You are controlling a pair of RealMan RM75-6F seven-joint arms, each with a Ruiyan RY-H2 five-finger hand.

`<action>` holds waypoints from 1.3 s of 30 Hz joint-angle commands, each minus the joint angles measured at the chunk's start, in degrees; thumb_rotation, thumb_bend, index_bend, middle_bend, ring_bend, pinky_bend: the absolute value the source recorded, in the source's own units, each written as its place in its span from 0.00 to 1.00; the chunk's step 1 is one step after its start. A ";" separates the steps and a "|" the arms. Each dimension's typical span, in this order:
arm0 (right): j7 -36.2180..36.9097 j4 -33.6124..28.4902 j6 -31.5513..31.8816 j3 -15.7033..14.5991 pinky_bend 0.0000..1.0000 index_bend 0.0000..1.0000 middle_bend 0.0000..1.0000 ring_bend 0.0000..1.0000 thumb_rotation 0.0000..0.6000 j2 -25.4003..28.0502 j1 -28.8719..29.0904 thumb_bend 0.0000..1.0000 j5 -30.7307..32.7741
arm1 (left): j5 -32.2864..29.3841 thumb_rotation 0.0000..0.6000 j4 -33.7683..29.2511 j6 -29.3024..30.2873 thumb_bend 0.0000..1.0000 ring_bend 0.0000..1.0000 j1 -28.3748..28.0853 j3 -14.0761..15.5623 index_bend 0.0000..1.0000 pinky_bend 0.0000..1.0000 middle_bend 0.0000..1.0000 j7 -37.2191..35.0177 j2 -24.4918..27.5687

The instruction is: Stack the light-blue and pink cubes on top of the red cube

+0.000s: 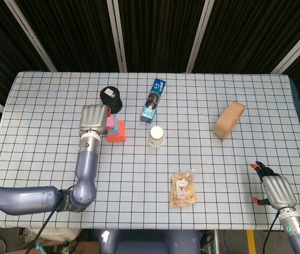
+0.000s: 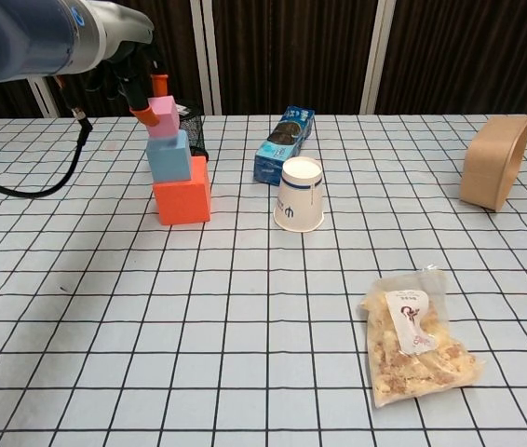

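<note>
The left hand (image 2: pixel 142 86) fingers (image 2: pixel 158 86) pinch the pink cube (image 2: pixel 162 115). It sits right over the light-blue cube (image 2: pixel 169 156), maybe touching, a bit tilted. Below is the red cube (image 2: pixel 182 196). The right hand (image 1: pixel 278 191) rests far off, holding nothing.

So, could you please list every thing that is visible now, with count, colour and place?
red cube: 1, red, on the table, bottom of the stack
light-blue cube: 1, light blue, on the red cube
pink cube: 1, pink, at the top of the light-blue cube, held
black cup: 1, black, behind the stack
blue box: 1, blue, lying mid-table
paper cup: 1, white, upside down
snack bag: 1, clear, near front
brown container: 1, tan, right side
table: 1, white checked cloth
left hand: 1, grey, holds the pink cube
right hand: 1, grey, near right corner
</note>
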 commanded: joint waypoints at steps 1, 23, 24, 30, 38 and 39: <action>0.10 -0.06 0.04 -0.06 0.38 0.14 0.10 0.20 1.00 0.04 0.00 0.14 -0.16 | -1.41 1.00 -0.38 2.81 0.34 0.71 -0.73 0.20 0.49 0.77 0.87 0.84 -0.05; 0.01 0.29 -0.42 -0.16 0.38 0.14 0.10 0.20 1.00 -0.20 0.22 0.14 0.04 | -2.27 1.00 3.31 5.16 0.34 0.71 -2.65 0.03 0.49 0.77 0.87 0.02 -3.23; -0.03 0.29 -0.48 -0.16 0.38 0.14 0.10 0.20 1.00 -0.22 0.24 0.14 0.08 | -2.18 1.00 3.30 5.09 0.34 0.71 -2.67 -0.01 0.49 0.77 0.87 -0.08 -3.24; -0.06 0.26 -0.37 -0.15 0.38 0.14 0.10 0.20 1.00 -0.23 0.22 0.14 0.09 | -1.81 1.00 3.29 4.56 0.34 0.71 -2.68 0.14 0.48 0.77 0.87 -0.47 -3.34; -0.04 0.29 -0.40 -0.17 0.38 0.14 0.10 0.20 1.00 -0.24 0.23 0.14 0.13 | -1.84 1.00 3.70 4.08 0.34 0.71 -2.75 0.33 0.46 0.77 0.87 -0.70 -3.63; -0.04 0.29 -0.40 -0.17 0.38 0.14 0.10 0.20 1.00 -0.24 0.24 0.14 0.14 | -1.82 1.00 3.80 4.00 0.34 0.71 -2.77 0.41 0.46 0.77 0.87 -0.71 -3.70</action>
